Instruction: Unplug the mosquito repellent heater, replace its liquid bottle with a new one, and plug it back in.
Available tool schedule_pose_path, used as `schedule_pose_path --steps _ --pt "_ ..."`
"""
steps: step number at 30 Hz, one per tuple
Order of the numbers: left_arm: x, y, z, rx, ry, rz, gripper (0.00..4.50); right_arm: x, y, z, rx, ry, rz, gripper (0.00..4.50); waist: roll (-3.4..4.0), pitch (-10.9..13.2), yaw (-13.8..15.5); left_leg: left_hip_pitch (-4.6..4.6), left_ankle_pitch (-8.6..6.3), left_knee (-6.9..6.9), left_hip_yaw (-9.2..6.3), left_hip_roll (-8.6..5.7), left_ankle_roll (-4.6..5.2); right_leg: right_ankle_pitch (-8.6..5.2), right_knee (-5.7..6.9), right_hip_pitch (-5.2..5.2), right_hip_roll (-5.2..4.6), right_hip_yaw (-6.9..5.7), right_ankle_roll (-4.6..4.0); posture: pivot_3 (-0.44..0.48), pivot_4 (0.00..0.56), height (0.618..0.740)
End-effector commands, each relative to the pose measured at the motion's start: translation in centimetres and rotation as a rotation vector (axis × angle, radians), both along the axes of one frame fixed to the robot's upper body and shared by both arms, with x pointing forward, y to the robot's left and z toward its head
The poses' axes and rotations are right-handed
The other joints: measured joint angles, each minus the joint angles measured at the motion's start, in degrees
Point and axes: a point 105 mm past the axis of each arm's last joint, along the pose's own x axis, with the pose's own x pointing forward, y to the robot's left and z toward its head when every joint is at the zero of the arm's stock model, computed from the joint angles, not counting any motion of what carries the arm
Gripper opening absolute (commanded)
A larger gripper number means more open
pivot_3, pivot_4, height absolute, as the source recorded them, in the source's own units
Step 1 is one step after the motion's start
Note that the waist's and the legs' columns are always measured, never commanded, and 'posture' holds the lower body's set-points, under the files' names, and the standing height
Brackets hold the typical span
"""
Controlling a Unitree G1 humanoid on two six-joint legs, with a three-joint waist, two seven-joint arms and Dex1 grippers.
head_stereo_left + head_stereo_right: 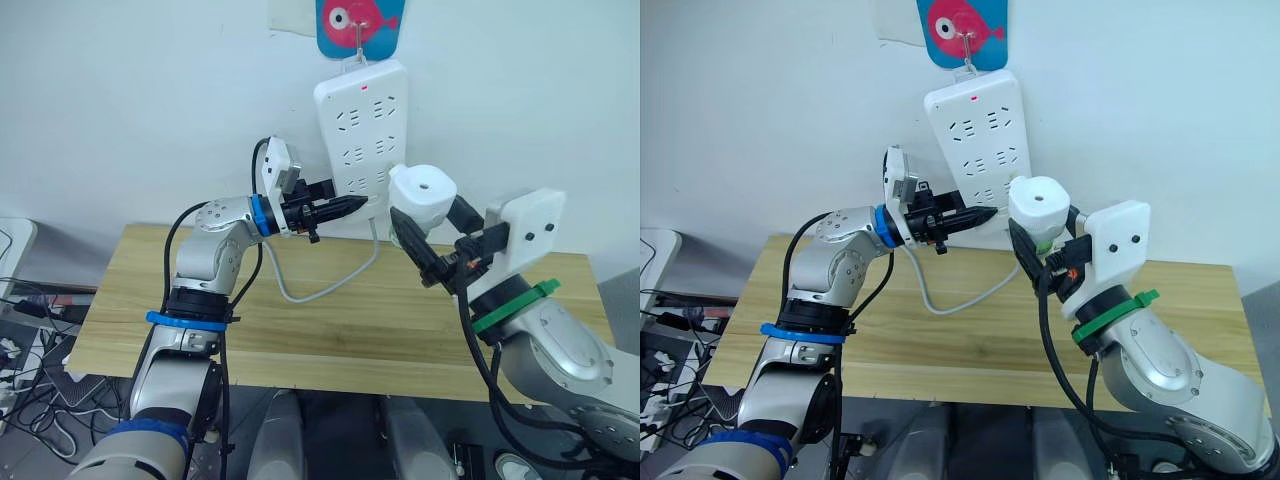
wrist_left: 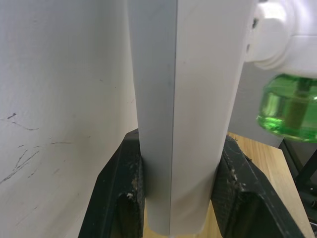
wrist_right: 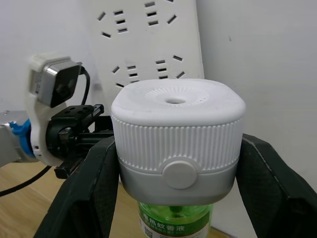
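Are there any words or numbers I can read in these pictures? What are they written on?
"电热蚊香液" is my best reading of the white Chinese characters on the green bottle under the mosquito repellent heater; they are small and partly cut off.
A printed square code beside those characters: too small to read.
The power strip: no words, a red dot near its top.
The fish picture on the wall: no words.

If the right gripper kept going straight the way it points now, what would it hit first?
The right gripper, shut on the mosquito repellent heater, points up toward the wall. The heater would probably meet the lower corner of the power strip first, or the wall just beside it; depth is unclear.
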Motion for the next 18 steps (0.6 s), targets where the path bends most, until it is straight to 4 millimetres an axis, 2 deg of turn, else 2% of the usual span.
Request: schedule_pose_path --steps 1,10,18 --pt "-0.8 -0.8 1.0 -0.004 -0.063 -0.031 1.31 -0.4 0.2 1.7 0.046 -0.065 -0.008 2.93 0.0 0.0 0.0 0.0 0.0 0.0 0.01 0.0 0.0 0.0 0.02 -0.02 0.0 0.01 0.0 0.026 0.303 0.74" --pt "-0.4 -1.0 1.2 -0.011 -0.08 -0.011 1.31 -0.5 0.5 0.2 0.07 0.002 -0.025 2.93 0.0 0.0 0.0 -0.35 0.02 0.04 0.04 0.0 0.01 0.0 0.19 -0.45 0.0 0.04 0.0 0.026 0.31 0.74" --pt "-0.4 -1.0 1.4 -0.011 -0.089 -0.012 1.31 -0.2 0.7 -0.1 0.103 0.015 -0.034 2.93 0.0 0.0 0.0 -0.34 0.03 0.02 0.03 0.0 0.04 0.0 0.2 -0.47 0.02 0.03 0.0 0.026 0.311 0.74"
